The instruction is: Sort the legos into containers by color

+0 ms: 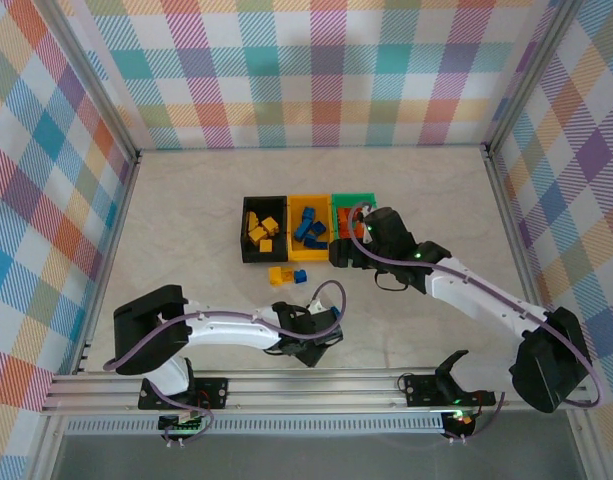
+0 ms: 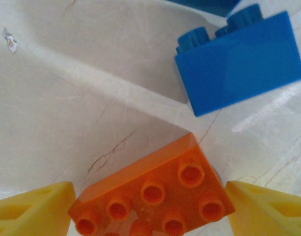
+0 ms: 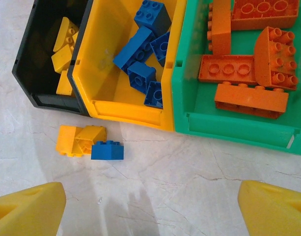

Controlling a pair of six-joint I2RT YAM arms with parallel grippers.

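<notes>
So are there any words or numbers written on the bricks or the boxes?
None: no words, numbers or signs can be read anywhere.
The black box, yellow box and green box show no writing.
The orange brick, seen up close, shows no writing on its bumps either.

The left arm (image 1: 226, 328) and right arm (image 1: 486, 300) share white links, black joints, purple cables and yellow fingers (image 3: 27, 209).

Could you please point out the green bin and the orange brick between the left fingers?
green bin (image 3: 229, 129), right wrist view, front wall.
orange brick (image 2: 154, 191), left wrist view, studded top face.
</notes>
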